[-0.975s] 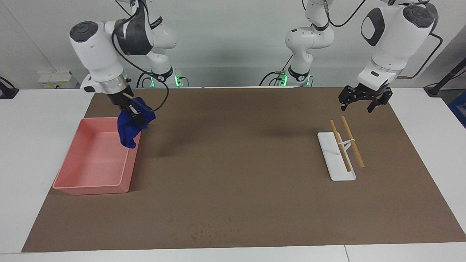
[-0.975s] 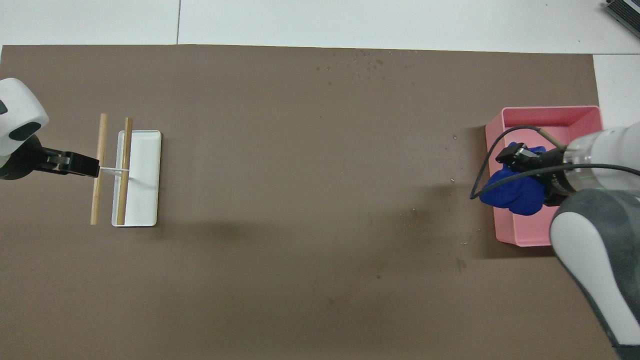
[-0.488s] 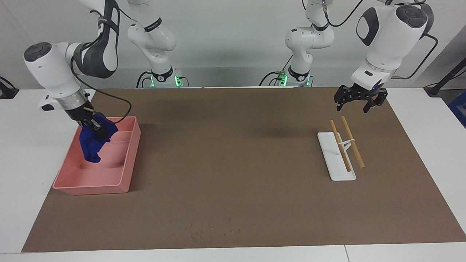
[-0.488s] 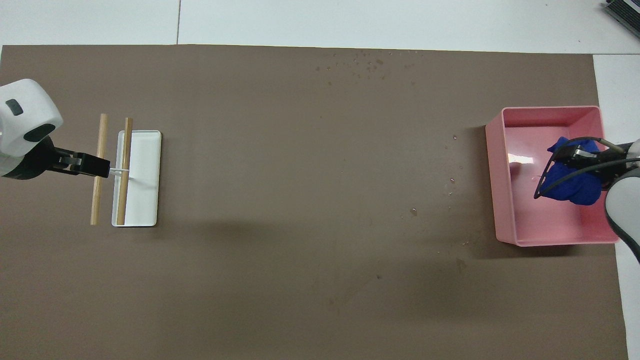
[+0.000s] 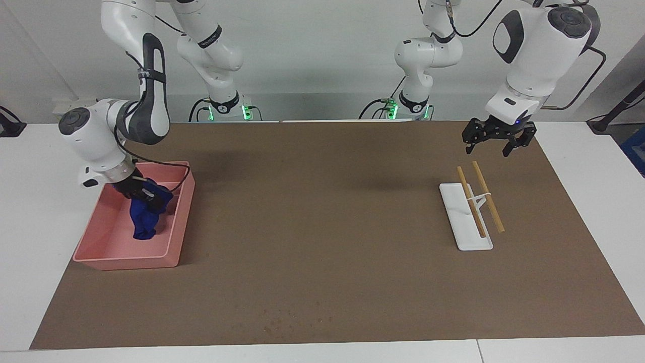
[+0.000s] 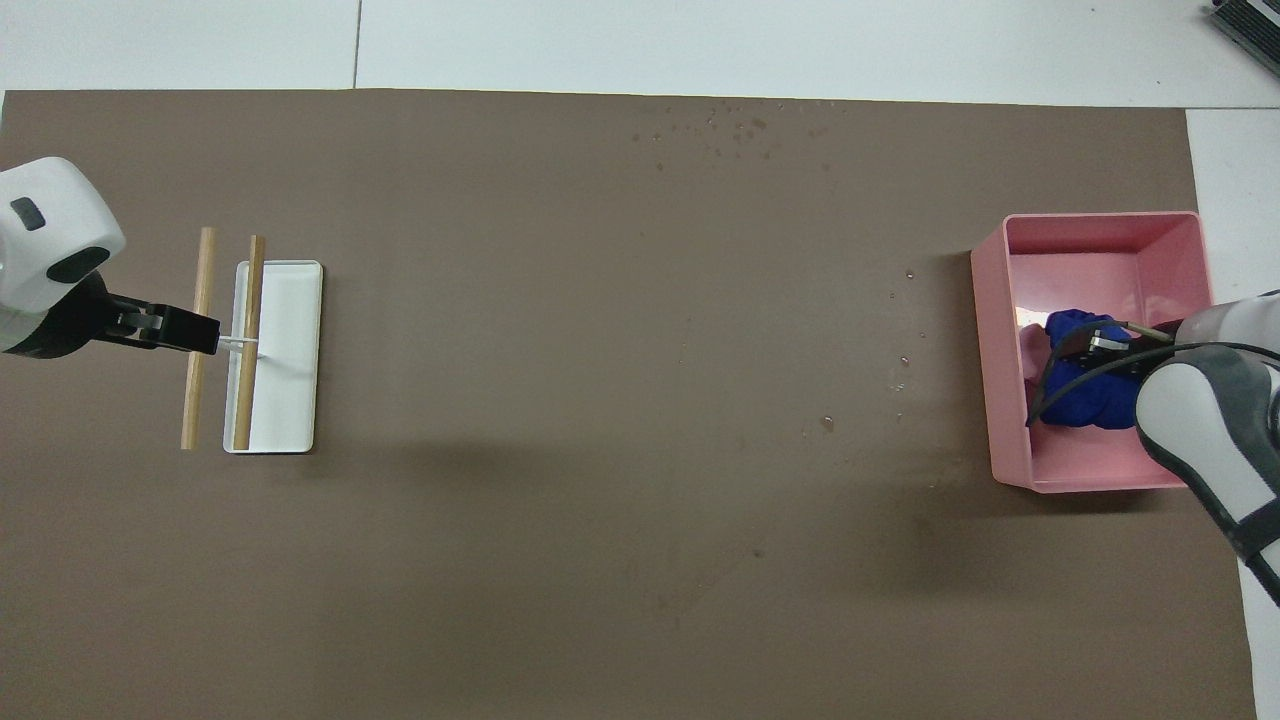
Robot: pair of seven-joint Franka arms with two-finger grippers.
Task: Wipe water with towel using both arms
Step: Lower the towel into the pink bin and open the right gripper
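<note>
The blue towel [image 5: 144, 221] hangs from my right gripper [image 5: 151, 197], which is shut on it inside the pink tray [image 5: 126, 263]. The towel's lower end reaches the tray floor. In the overhead view the towel [image 6: 1085, 402] lies under the right gripper [image 6: 1085, 345], in the tray [image 6: 1100, 222]. Water droplets [image 5: 292, 315] lie scattered on the brown mat by the edge farthest from the robots, also in the overhead view [image 6: 730, 125]. A few more droplets [image 6: 900, 360] lie beside the tray. My left gripper [image 5: 488, 150] is open and hovers over the mat near the white stand.
A white stand [image 5: 466, 222] with two wooden sticks across it is at the left arm's end of the mat, also in the overhead view [image 6: 285, 350]. The brown mat [image 5: 322, 212] covers most of the white table.
My right gripper has carried the towel from the tray's rim over the tray and lowered it inside. The left gripper has shifted only slightly.
</note>
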